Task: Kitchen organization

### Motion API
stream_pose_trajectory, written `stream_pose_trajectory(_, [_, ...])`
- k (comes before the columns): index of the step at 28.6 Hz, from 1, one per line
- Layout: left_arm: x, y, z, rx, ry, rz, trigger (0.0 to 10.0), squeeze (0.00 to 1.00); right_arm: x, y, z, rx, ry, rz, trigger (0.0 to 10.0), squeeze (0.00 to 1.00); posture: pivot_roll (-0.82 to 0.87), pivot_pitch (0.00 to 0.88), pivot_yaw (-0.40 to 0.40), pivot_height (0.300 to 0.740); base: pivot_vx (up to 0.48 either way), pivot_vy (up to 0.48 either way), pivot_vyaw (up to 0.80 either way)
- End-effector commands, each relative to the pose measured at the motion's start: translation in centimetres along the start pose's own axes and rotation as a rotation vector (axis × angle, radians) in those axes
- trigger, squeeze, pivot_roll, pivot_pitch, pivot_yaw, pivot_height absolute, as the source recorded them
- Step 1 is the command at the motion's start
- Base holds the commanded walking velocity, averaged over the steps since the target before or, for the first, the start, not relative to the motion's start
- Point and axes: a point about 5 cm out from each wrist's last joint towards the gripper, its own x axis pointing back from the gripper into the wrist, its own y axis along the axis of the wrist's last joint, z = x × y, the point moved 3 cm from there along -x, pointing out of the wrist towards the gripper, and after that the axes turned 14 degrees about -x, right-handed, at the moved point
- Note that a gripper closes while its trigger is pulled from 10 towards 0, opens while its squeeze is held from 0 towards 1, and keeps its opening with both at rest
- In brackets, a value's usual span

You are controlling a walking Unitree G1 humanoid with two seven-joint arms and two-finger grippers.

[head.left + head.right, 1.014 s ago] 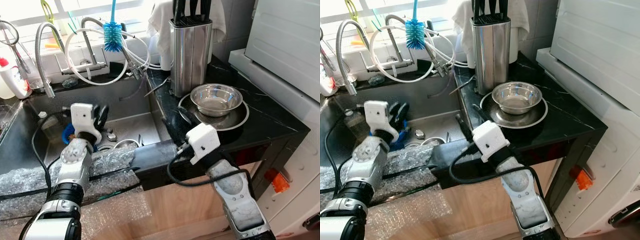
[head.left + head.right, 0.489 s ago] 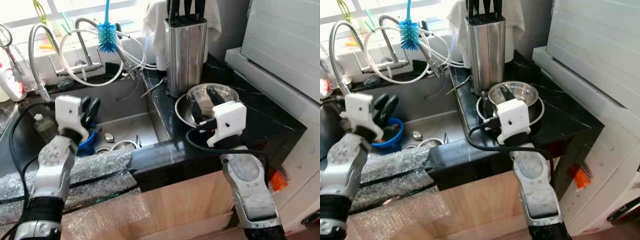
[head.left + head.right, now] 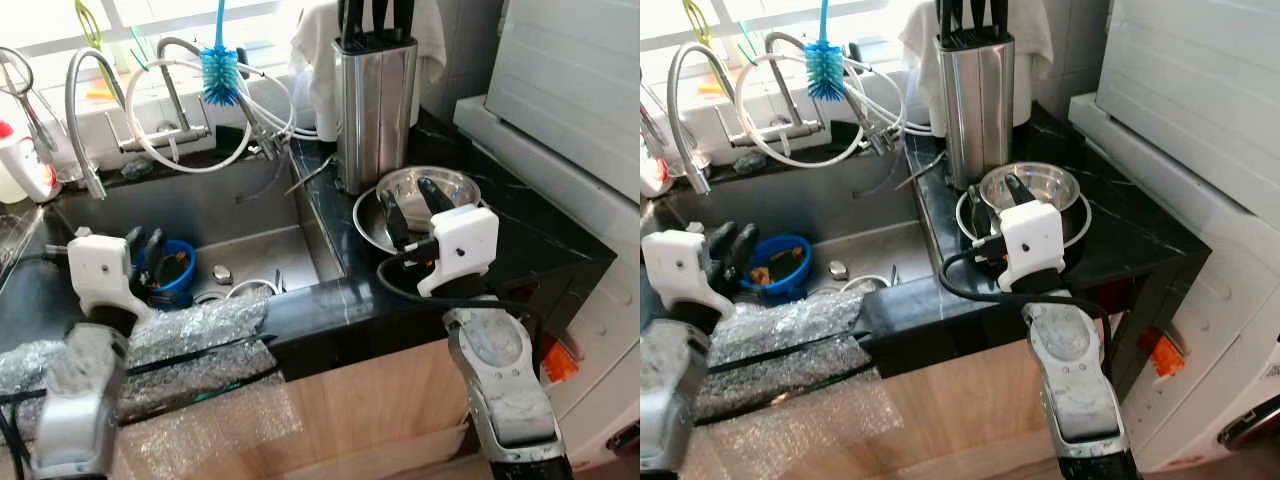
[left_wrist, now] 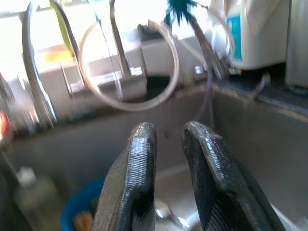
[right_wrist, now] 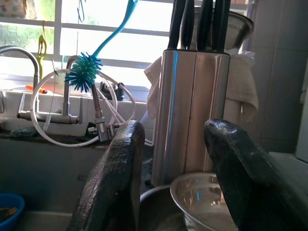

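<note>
We see the right gripper (image 3: 412, 205) poised over the steel bowl (image 3: 433, 192), which sits in a steel plate (image 3: 372, 222) on the black counter (image 3: 540, 240), just in front of the steel knife block (image 3: 376, 95). Its two black fingers (image 5: 118, 178) are spread wide with nothing between them, one over the near rim of the bowl and the other over the plate's edge; whether they touch the metal we cannot tell. The left gripper (image 3: 140, 250) hangs above the sink (image 3: 250, 215), at its front left, its fingers (image 4: 132, 187) a narrow gap apart and empty. Below it, in the basin, lies a blue bowl (image 3: 175, 280) with some scraps in it. A blue bottle brush (image 3: 220, 75) hangs by the tap (image 3: 85, 110) at the window, and sheets of bubble wrap (image 3: 190, 330) cover the sink's front edge.
</note>
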Motion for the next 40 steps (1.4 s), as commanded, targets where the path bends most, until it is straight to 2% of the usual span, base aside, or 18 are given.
stream_pose_trajectory(1, [0.2, 0.6, 0.2, -0.021, 0.011, -0.012, 10.0, 0.0, 0.1, 0.5, -0.1, -0.003, -0.008, -0.013, 10.0, 0.0, -0.11, 0.0, 0.145, 0.74, 0.0, 0.0, 0.0])
stream_pose_trajectory(5, [0.4, 0.6, -0.1, -0.011, 0.023, 0.001, 10.0, 0.0, 0.3, 0.5, -0.4, 0.0, -0.016, -0.011, 10.0, 0.0, -0.11, 0.0, 0.144, 0.74, 0.0, 0.0, 0.0])
stream_pose_trajectory(10, [0.1, 0.9, 0.4, -0.012, 0.037, 0.004, 10.0, 0.0, 0.4, 0.5, -0.5, 0.007, -0.014, -0.009, 10.0, 0.0, -0.11, 0.0, 0.146, 0.74, 0.0, 0.0, 0.0])
stream_pose_trajectory(17, [-0.6, 0.7, -0.7, 0.017, 0.015, 0.018, 10.0, 0.0, 0.5, 2.1, -2.0, 0.026, -0.02, -0.02, 10.0, 0.0, -0.13, 0.0, 0.15, 0.74, 0.0, 0.0, 0.0])
stream_pose_trajectory(21, [-0.6, 0.7, -0.7, 0.017, 0.015, 0.019, 10.0, 0.0, 0.5, 2.1, -2.0, 0.026, -0.019, -0.02, 10.0, 0.0, -0.13, 0.0, 0.15, 0.74, 0.0, 0.0, 0.0])
stream_pose_trajectory(24, [-1.3, 0.8, -1.9, 0.042, -0.011, 0.023, 10.0, 0.0, -0.1, 3.4, -3.9, 0.033, -0.016, 0.034, 10.0, 0.0, -0.13, 0.0, 0.143, 0.74, 0.0, 0.0, 0.0])
stream_pose_trajectory(27, [-1.7, 0.9, -2.5, 0.056, -0.022, 0.024, 10.0, 0.0, -0.3, 3.5, -5.1, 0.019, 0.0, 0.114, 10.0, 0.0, -0.13, 0.0, 0.14, 0.74, 0.0, 0.0, 0.0])
stream_pose_trajectory(29, [-1.7, 0.9, -2.7, 0.059, -0.026, 0.025, 10.0, 0.0, -0.4, 3.6, -5.7, 0.011, -0.012, 0.124, 10.0, 0.0, -0.13, 0.0, 0.142, 0.74, 0.0, 0.0, 0.0])
stream_pose_trajectory(33, [-1.9, 0.9, -3.0, 0.068, -0.028, 0.026, 10.0, 0.0, -1.3, 3.5, -6.7, 0.057, -0.024, 0.167, 10.0, 0.0, -0.13, 0.0, 0.143, 0.74, 0.0, 0.0, 0.0])
stream_pose_trajectory(36, [-2.1, 0.9, -3.3, 0.071, -0.034, 0.027, 10.0, 0.0, -2.1, 3.7, -7.0, 0.035, -0.015, 0.213, 10.0, 0.0, -0.13, 0.0, 0.144, 0.74, 0.0, 0.0, 0.0])
stream_pose_trajectory(38, [-2.2, 0.9, -3.5, 0.075, -0.036, 0.028, 10.0, 0.0, -3.2, 3.5, -7.4, 0.071, 0.001, 0.255, 10.0, 0.0, -0.13, 0.0, 0.145, 0.74, 0.0, 0.0, 0.0])
stream_pose_trajectory(40, [-2.3, 0.9, -3.6, 0.076, -0.037, 0.028, 10.0, 0.0, -3.6, 3.5, -7.5, 0.072, -0.006, 0.259, 10.0, 0.0, -0.13, 0.0, 0.145, 0.74, 0.0, 0.0, 0.0])
